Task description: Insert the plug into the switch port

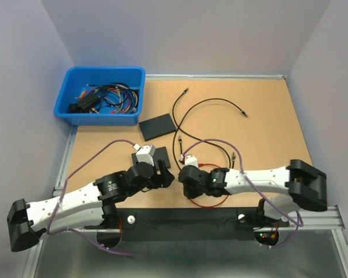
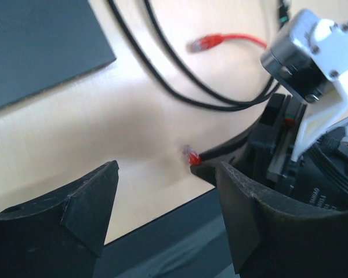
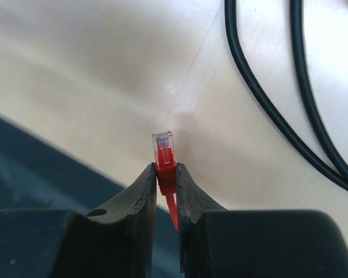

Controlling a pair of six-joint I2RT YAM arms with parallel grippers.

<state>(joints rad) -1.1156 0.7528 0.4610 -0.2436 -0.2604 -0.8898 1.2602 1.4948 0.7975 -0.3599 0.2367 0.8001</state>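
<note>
One blue bin (image 1: 98,95) is sitting at the far left corner, holding a tangle of black, red and yellow cables; how many cannot be told. The tan wooden desk (image 1: 267,127) is lying between pale grey-lilac walls, with a black strip (image 1: 185,223) running along its near edge.

Two arms are reaching in toward the middle. The left tool (image 2: 165,174) is hanging just above the desk with its fingers spread wide and nothing between them.

Two dark flat boxes are lying near the middle, one (image 1: 158,125) further back and one (image 1: 160,153) just beyond the left tool.

One red cable (image 1: 209,202) is looping at the near edge. The right tool (image 3: 165,174) is pinching its clear-tipped plug (image 3: 163,147) tightly, tip pointing out past the fingertips, above bare desk close to the left tool. The cable's other red end (image 2: 206,42) is lying loose on the desk.

A few thin black cables (image 1: 211,101) are curling across the middle and right.
</note>
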